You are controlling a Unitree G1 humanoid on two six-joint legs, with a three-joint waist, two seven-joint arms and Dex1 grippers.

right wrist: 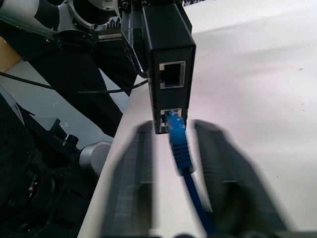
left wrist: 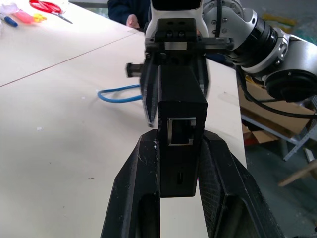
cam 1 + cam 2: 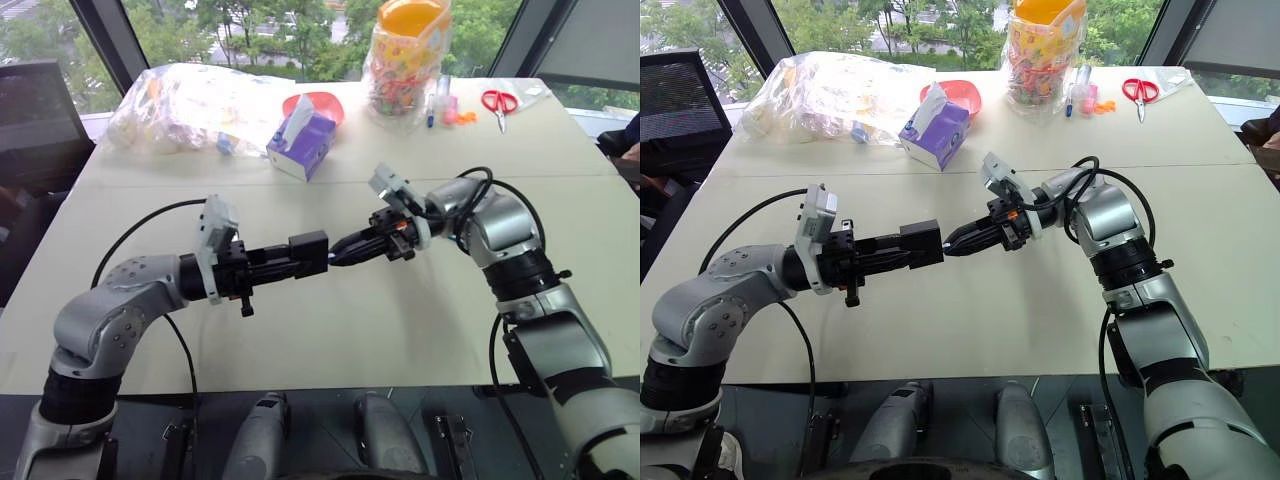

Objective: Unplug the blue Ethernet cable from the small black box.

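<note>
My left gripper (image 3: 300,256) reaches in from the left, shut on the small black box (image 3: 308,250) and holding it level above the table. The box (image 1: 168,39) has two ports on its end face. The blue Ethernet cable (image 1: 178,144) has its plug in the lower one. My right gripper (image 3: 342,250) comes from the right and meets the box's end, with the cable running back between its blurred fingers (image 1: 133,168). A loop of the cable (image 2: 116,94) hangs in the air by my right gripper. In the left wrist view the box (image 2: 181,129) sits between my fingers (image 2: 136,168).
On the white table (image 3: 330,330), at the back, stand a purple tissue box (image 3: 303,140), a red bowl (image 3: 325,103), a clear plastic bag (image 3: 190,105), a jar of sweets (image 3: 405,60) and red scissors (image 3: 497,102). A person's hand (image 2: 132,21) rests at the table's edge.
</note>
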